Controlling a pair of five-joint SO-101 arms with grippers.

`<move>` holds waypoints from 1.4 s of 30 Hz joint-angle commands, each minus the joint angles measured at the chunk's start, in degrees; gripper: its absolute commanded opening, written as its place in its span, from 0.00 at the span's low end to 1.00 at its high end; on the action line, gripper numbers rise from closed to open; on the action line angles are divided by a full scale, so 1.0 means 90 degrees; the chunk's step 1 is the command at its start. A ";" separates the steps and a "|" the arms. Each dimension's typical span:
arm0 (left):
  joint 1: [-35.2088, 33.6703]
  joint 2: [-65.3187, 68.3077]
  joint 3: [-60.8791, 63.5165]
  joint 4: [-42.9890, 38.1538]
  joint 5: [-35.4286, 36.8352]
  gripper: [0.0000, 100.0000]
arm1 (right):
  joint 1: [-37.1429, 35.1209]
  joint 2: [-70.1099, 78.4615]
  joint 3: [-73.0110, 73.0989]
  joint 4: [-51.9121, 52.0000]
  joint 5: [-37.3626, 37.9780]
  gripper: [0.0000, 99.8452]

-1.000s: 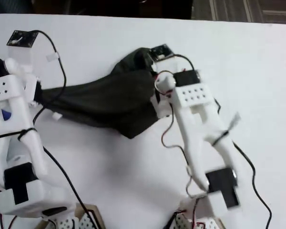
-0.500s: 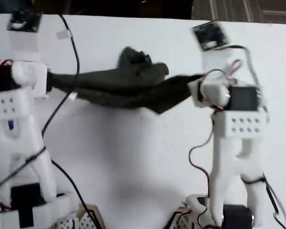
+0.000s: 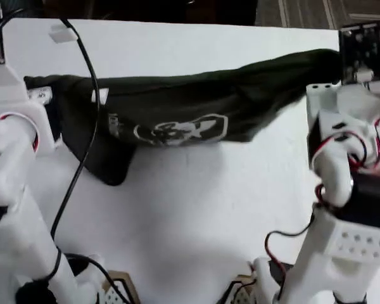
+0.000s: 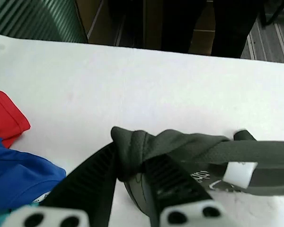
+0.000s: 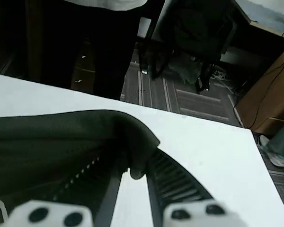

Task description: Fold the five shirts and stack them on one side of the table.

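- The white table lies below both pairs of jaws, and the dark shirt spans the tabletop between them.
- The dark shirt is stretched as a long band from the left jaws to the right jaws. It is lifted at both ends. Its white print faces up about midway between them, and a loose flap hangs down to the table near the left jaws.
- The left gripper has its jaws closed on a bunched, twisted corner of the dark shirt.
- The right gripper has its jaws pinched on a folded edge of the same shirt, which drapes over the fingertips.
- A blue shirt lies on the table beside the left jaws, on the side away from the stretched cloth.
- A red shirt touches the blue one, a little farther from the jaws.
- A white label sits on the dark shirt just past the left jaws.
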 commanded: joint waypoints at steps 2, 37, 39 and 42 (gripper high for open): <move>0.0010 -0.0117 0.0708 -0.0020 0.0029 0.03 | 0.0093 -0.0278 0.0039 -0.0024 0.0088 0.02; 0.1504 0.0596 0.6725 -0.2032 -0.3399 0.24 | 0.0142 -0.0054 0.6222 -0.3258 0.0498 0.02; 0.1739 0.0713 0.7389 -0.2374 -0.3653 0.24 | 0.0142 -0.0054 0.6222 -0.3258 0.0498 0.02; 0.1729 0.0899 0.8269 -0.3184 -0.3800 0.24 | 0.0151 -0.0054 0.6222 -0.3258 0.0508 0.02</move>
